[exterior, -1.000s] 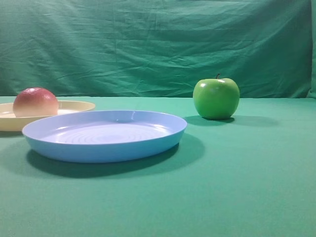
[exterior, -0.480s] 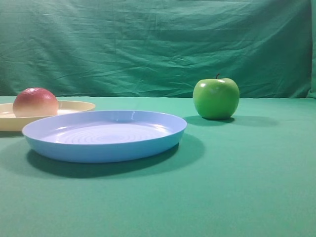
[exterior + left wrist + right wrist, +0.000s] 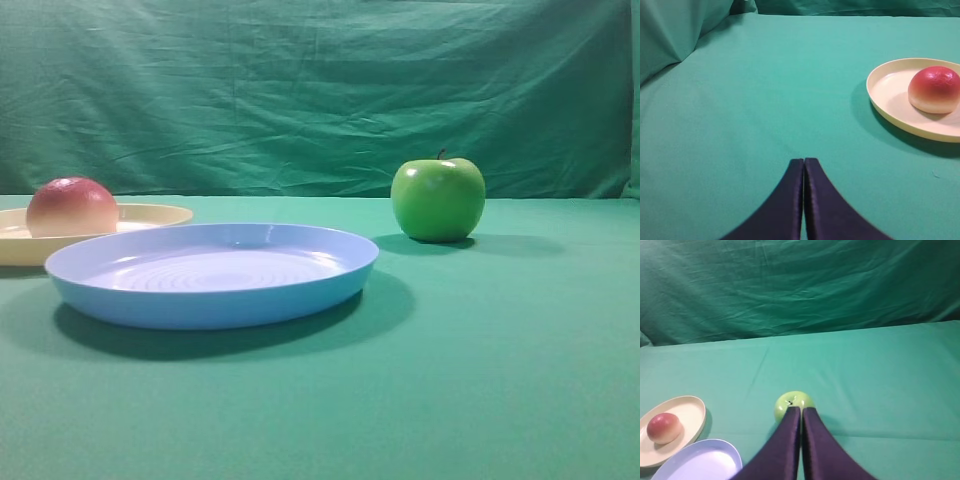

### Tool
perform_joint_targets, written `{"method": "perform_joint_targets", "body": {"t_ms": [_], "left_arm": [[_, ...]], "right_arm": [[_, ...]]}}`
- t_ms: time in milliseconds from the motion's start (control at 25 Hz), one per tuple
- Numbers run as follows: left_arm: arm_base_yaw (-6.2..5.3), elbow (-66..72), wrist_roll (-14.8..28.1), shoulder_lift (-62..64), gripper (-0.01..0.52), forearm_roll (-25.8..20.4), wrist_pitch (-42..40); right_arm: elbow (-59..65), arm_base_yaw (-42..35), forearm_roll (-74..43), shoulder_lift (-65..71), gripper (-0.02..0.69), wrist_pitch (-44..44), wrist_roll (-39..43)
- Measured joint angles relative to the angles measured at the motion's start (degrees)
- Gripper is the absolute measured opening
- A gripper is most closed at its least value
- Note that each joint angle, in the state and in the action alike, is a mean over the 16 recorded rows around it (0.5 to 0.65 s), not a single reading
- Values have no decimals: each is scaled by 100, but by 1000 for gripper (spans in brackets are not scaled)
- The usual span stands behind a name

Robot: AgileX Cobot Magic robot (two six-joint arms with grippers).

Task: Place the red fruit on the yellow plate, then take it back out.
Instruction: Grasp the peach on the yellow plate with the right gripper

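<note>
The red fruit (image 3: 71, 206) rests on the yellow plate (image 3: 150, 215) at the far left of the exterior view. From the left wrist, the red fruit (image 3: 934, 89) lies in the yellow plate (image 3: 885, 97) at the right, well ahead of my left gripper (image 3: 804, 161), which is shut and empty over bare cloth. My right gripper (image 3: 801, 410) is shut with nothing in it; its tips overlap the green apple (image 3: 791, 402) behind. The red fruit (image 3: 663, 427) and yellow plate (image 3: 690, 412) sit at lower left there. Neither gripper appears in the exterior view.
A light blue plate (image 3: 212, 272) stands in front of the yellow one, its rim (image 3: 700, 460) at the bottom left of the right wrist view. The green apple (image 3: 437, 199) stands at the middle right. Green cloth covers the table and backdrop.
</note>
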Motion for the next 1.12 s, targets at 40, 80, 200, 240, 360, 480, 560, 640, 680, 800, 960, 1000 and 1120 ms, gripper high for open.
{"method": "perform_joint_targets", "body": {"t_ms": [40,80,200,240,360,480,560,640,680,800,960,1000,1120], "left_arm": [[0,0,0,0,0,0,0],[0,0,0,0,0,0,0],[0,0,0,0,0,0,0],[0,0,0,0,0,0,0],[0,0,0,0,0,0,0],[0,0,0,0,0,0,0],[0,0,0,0,0,0,0],[0,0,0,0,0,0,0],[0,0,0,0,0,0,0],[0,0,0,0,0,0,0],[0,0,0,0,0,0,0],[0,0,0,0,0,0,0],[0,0,0,0,0,0,0]], "right_arm": [[-8,0,18,9,0,7,-32],[-20,0,33,25,0,22,-73],[-106,3,69,134,0,141,-244],[-157,10,79,191,0,206,-317],[-368,69,103,440,0,433,-565],[-660,207,120,801,0,673,-833],[-894,349,123,1115,0,833,-1016],[-1160,523,124,1498,0,995,-1171],[-1303,622,124,1710,0,1070,-1235],[-1756,955,121,2415,0,1238,-1377],[-2410,1452,104,3453,0,1332,-1467],[-2587,1576,94,3725,0,1348,-1484],[-3155,1933,54,4566,0,1401,-1526]]}}
